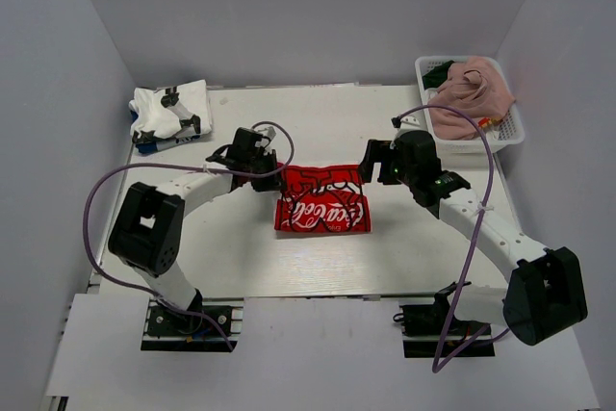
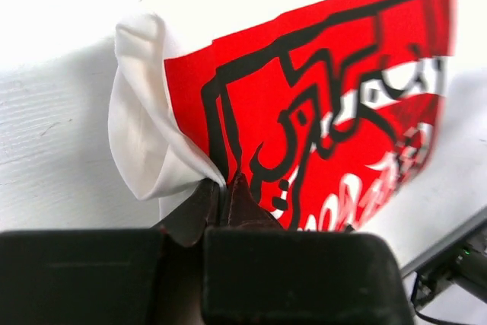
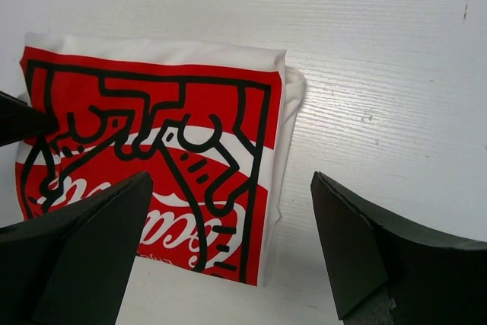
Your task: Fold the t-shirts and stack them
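Observation:
A white t-shirt with red Coca-Cola print (image 1: 323, 201) lies folded in the middle of the table. My left gripper (image 1: 272, 173) is shut on its far left corner and lifts that edge; the left wrist view shows white cloth and red print (image 2: 319, 104) pinched between the fingertips (image 2: 199, 205). My right gripper (image 1: 371, 163) hovers open over the shirt's far right corner (image 3: 152, 157), holding nothing. A folded white t-shirt with black print (image 1: 169, 115) lies at the far left. A dusty pink t-shirt (image 1: 472, 98) and a dark green one (image 1: 438, 73) lie in the basket.
The white lattice basket (image 1: 512, 132) stands at the far right corner of the table. Grey walls enclose the table on three sides. Purple cables loop from both arms.

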`<action>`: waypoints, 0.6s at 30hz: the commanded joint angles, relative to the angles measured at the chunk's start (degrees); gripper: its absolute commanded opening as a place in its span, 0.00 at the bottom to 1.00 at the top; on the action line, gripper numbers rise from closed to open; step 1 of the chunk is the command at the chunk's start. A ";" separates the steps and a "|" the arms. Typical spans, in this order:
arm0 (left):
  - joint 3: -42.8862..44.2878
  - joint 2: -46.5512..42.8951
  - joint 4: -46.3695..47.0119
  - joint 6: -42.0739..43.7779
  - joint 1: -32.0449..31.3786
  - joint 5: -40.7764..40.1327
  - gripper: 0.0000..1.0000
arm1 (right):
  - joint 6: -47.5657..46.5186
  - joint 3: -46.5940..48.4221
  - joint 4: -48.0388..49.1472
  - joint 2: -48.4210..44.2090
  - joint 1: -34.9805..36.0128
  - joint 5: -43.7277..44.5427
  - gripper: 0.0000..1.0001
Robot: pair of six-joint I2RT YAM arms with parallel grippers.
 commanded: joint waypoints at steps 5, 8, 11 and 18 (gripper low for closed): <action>-7.03 -4.14 12.81 1.51 0.87 8.94 0.00 | 0.00 -0.92 0.68 -1.20 -0.23 0.25 0.90; -7.04 -0.28 14.41 1.51 2.01 11.49 0.00 | 0.00 -0.57 0.59 -0.85 -0.32 0.51 0.90; -6.52 2.62 14.24 1.51 3.59 12.20 0.00 | -0.35 -0.30 0.06 -0.93 -0.05 0.68 0.90; -5.11 3.16 9.75 3.88 6.05 8.25 0.00 | -0.44 -0.39 0.23 -1.64 -0.23 1.21 0.90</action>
